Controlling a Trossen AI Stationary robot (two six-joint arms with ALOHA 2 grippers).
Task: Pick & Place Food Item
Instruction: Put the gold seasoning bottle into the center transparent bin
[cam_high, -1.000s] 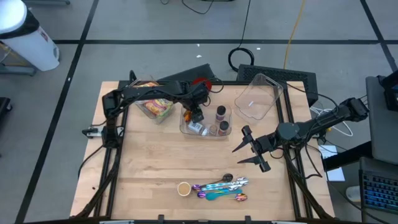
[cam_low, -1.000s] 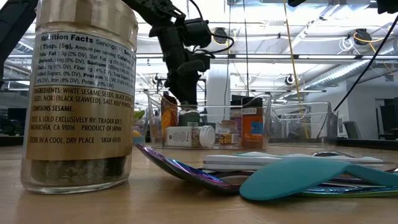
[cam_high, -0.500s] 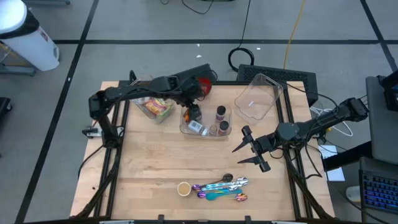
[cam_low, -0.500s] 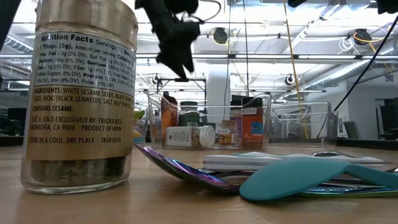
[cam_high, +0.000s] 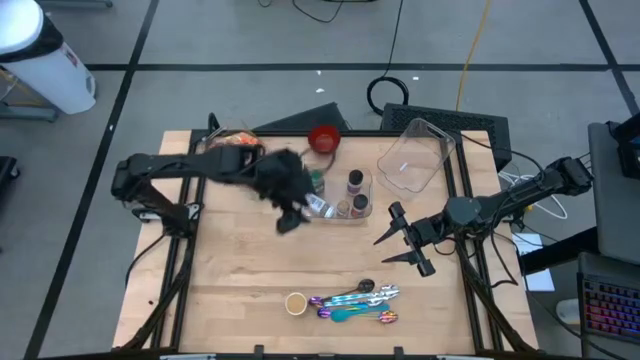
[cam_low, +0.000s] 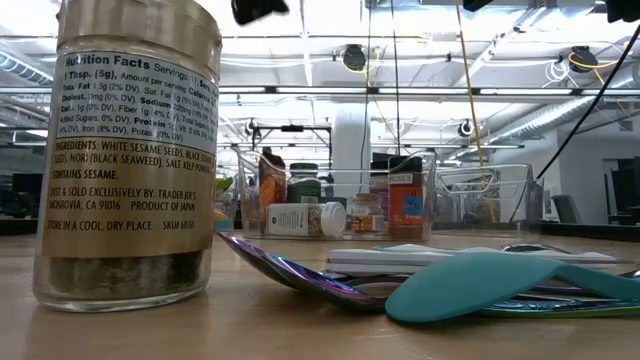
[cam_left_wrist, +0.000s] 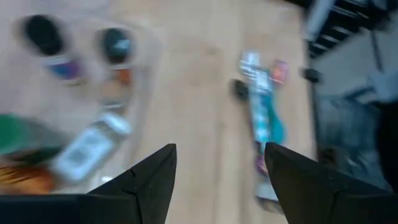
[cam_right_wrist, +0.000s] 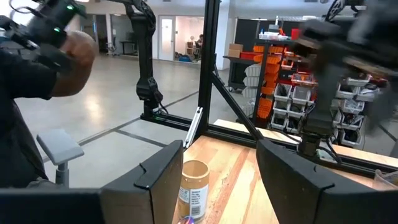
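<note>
The left gripper (cam_high: 288, 215) is smeared by motion in the high view, so its outline is hard to read there; it hangs over the counter (cam_high: 240, 290) just in front of the clear bin (cam_high: 330, 212). Its wrist view shows the two dark fingers (cam_left_wrist: 146, 180) spread apart with nothing between them, looking down on blurred jars and a bottle lying on its side. In the low view only a dark scrap of this arm shows at the top edge.

Half a second ago the left gripper stood over the bin among the jars; it has since pulled out toward the counter's near-left side, and a red bowl (cam_high: 323, 138) behind the bin, partly covered before, is now plain to see. The snack bag tub (cam_high: 232, 145) at the back left is mostly hidden by the arm.

The spice jars (cam_high: 354, 184) and the white bottle (cam_high: 322, 207) remain in the bin. A sesame seasoning jar (cam_high: 296, 302) stands at the counter's front edge beside the coloured spoons (cam_high: 355, 303); it fills the left of the low view, its top cut off.

The right gripper (cam_high: 400, 240) has not moved, waiting with its fingers apart and empty over the counter's right side. An empty clear container (cam_high: 412, 155) sits tilted at the back right
</note>
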